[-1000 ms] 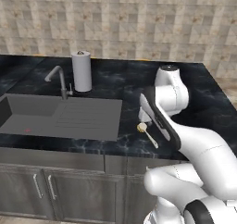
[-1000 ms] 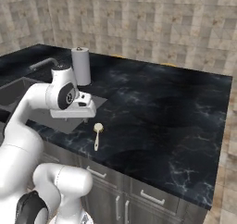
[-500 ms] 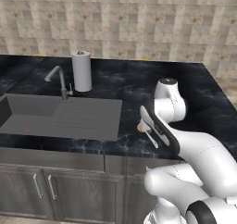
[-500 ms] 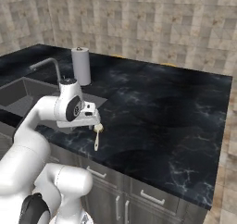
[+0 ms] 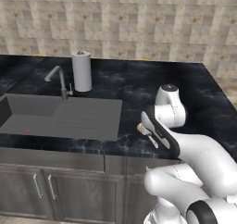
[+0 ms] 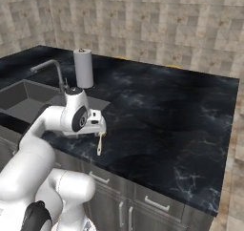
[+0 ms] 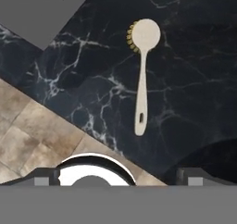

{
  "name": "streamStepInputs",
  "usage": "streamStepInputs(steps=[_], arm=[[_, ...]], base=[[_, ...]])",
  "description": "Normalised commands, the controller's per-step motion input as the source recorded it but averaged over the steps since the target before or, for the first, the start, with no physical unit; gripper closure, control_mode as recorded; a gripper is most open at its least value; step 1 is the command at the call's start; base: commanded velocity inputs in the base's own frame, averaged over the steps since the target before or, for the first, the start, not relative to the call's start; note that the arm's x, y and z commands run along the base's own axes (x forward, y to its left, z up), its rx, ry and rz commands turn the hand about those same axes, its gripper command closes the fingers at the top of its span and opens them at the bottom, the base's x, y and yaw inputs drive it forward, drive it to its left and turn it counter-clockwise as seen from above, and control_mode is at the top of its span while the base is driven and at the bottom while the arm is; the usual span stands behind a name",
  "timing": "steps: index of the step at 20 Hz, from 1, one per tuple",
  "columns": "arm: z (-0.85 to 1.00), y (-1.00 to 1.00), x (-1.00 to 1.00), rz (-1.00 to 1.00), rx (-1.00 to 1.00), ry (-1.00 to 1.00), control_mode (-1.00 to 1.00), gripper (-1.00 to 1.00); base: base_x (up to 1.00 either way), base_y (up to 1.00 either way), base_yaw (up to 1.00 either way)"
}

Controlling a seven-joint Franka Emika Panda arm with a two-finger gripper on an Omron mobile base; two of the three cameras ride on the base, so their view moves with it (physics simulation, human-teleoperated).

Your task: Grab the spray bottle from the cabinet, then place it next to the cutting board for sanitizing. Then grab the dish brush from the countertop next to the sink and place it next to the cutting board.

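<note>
While the gripper (image 6: pixel 101 128) hangs low over the front strip of the black surface (image 6: pixel 181 125), the dish brush (image 7: pixel 141 70) lies flat right beneath it in the upper middle of the hand view, round head with its yellow bristles toward the top, cream handle running down toward the bottom. In the left base view the brush (image 5: pixel 147 132) peeks out at centre right, just beside the sink (image 5: pixel 55 119) (the paper-towel roll (image 5: pixel 82 71) stands upright behind the faucet (image 5: pixel 59 79)). The fingers hold nothing, and how far apart they stand I cannot tell.
</note>
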Motion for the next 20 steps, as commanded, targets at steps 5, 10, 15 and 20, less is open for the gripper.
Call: streamStepInputs(steps=[5,10,15,20], arm=[[-0.19,-0.08,0.17,0.00,0.00,-0.10,-1.00,-1.00],[-0.19,-0.15,0.11,0.00,0.00,-0.12,-1.00,-1.00],[-0.25,-0.02,0.05,0.00,0.00,-0.10,-1.00,-1.00],[-0.24,0.00,0.24,0.00,0.00,-0.04,-1.00,-1.00]], base=[[0.00,0.00,0.00],[0.00,0.00,0.00],[0.00,0.00,0.00],[0.00,0.00,0.00]])
